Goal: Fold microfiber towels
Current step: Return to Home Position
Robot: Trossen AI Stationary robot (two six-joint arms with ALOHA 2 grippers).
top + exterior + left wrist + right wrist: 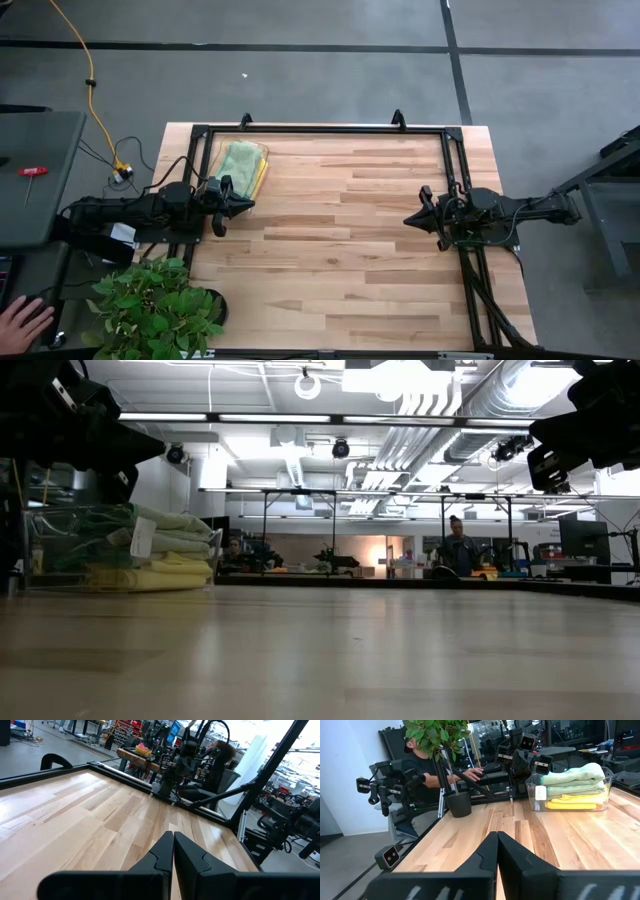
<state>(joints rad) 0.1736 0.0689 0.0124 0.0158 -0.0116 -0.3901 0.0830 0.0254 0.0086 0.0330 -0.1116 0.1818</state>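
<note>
Towels (pixel 572 775) lie folded in one stack inside one transparent bin (pixel 534 806): two pale green ones on top and yellow layers beneath, whose number I cannot separate. There are two arms and two claws. The left claw (pixel 173 836) hangs over bare wood with its two fingers pressed together tip to tip, holding nothing. The bin stands just beside it, toward the far rail of the table (pixel 340 250), and neither claw touches the stack. The right claw (pixel 497 835) is likewise pinched closed on nothing. From it the bin is well apart, across the full width of the boards, and so is the left arm facing it. One plant (pixel 150 310) in a dark pot (pixel 458 802) stands at the corner near the left claw, on the side away from the bin. The surface is pale wooden planking, bare between the two claws, and a black frame (pixel 320 130) edges it. Beyond lies a grey floor with dark seams, and one yellow cable (pixel 90 80) trails across it. One hand (pixel 22 322) of a person rests at the picture's corner past the plant. The low view shows a bright hall with ceiling ducts and strip lights, and one person (pixel 458 545) stands far behind the table.
</note>
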